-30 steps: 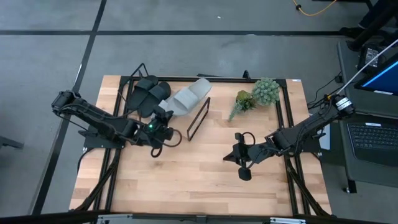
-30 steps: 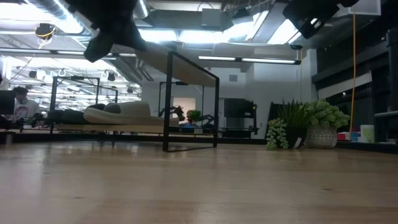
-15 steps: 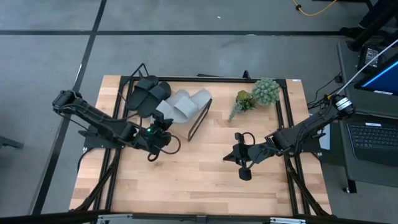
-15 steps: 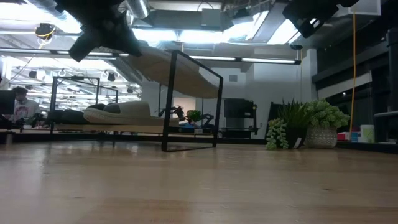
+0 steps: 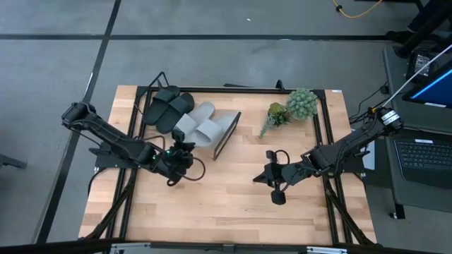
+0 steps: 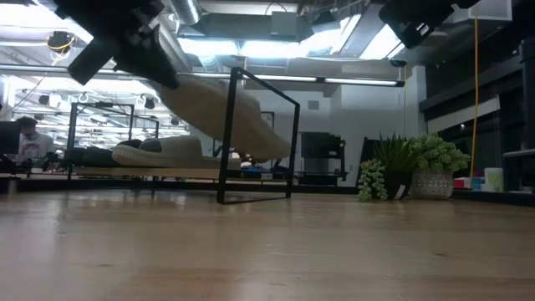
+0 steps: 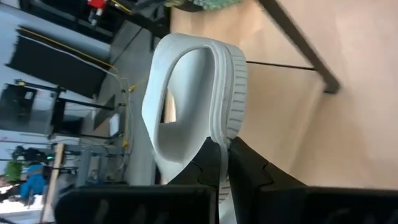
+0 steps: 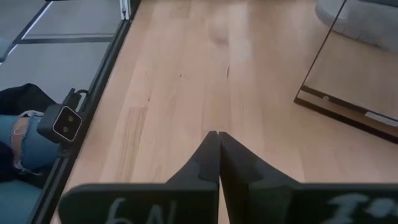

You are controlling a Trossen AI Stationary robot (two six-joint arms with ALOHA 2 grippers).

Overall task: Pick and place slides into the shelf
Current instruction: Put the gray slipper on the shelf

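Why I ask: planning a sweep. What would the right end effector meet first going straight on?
Probably nothing: the right end effector faces bare tabletop; the shelf stands off to one side, depth unclear.

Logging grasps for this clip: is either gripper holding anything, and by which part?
The left gripper pinches a light grey slide by its sole edge; the right gripper holds nothing.

Grey floor (image 5: 212, 56) surrounds the wooden tabletop (image 5: 226, 204); a laptop (image 5: 424, 159) sits at right, ceiling lights (image 6: 251, 46) glow overhead.
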